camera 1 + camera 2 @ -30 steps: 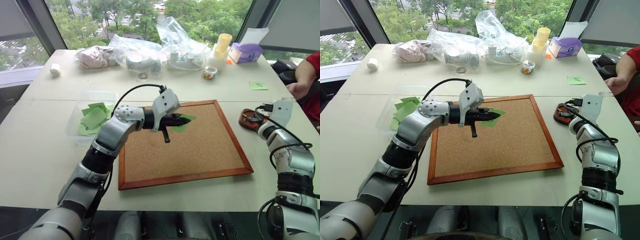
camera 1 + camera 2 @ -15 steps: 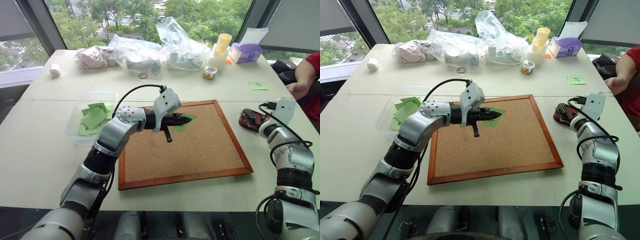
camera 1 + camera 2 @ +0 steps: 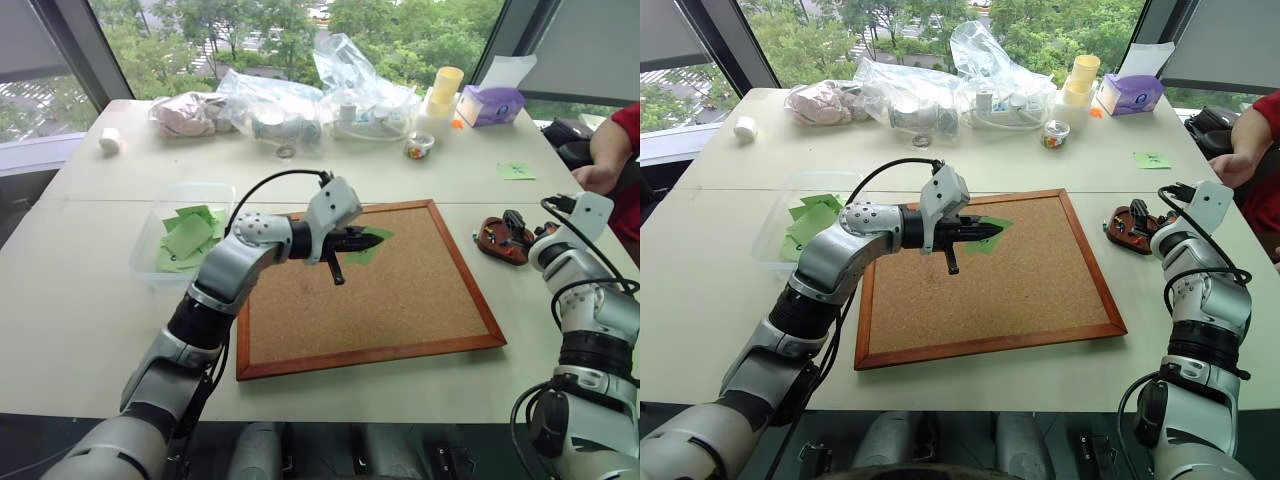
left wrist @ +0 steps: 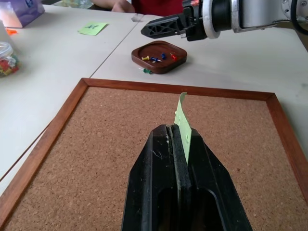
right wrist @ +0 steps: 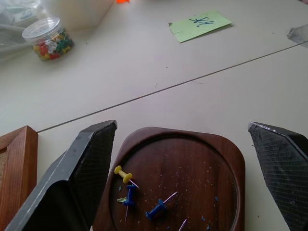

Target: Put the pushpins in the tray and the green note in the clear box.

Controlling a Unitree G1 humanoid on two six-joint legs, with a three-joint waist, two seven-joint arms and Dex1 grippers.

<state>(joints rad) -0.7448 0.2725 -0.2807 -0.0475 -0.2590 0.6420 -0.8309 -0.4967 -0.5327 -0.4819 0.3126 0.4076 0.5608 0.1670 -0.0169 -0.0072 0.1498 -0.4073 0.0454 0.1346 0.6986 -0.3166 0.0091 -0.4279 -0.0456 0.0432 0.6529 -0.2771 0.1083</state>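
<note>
Pinching light-green note (image 4: 183,120) upright, left gripper (image 4: 177,129); right gripper (image 5: 183,159) wide over reddish-brown tray (image 5: 226,159).

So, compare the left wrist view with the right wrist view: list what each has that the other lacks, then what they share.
Left wrist view: the left gripper, jaws shut on the green note, and a purple box. Right wrist view: the right gripper seen along its own jaws, which stand wide apart with the tray between them. Both: the tray with pushpins in it, the corkboard, a pushpin jar and a written green slip on the table.
</note>
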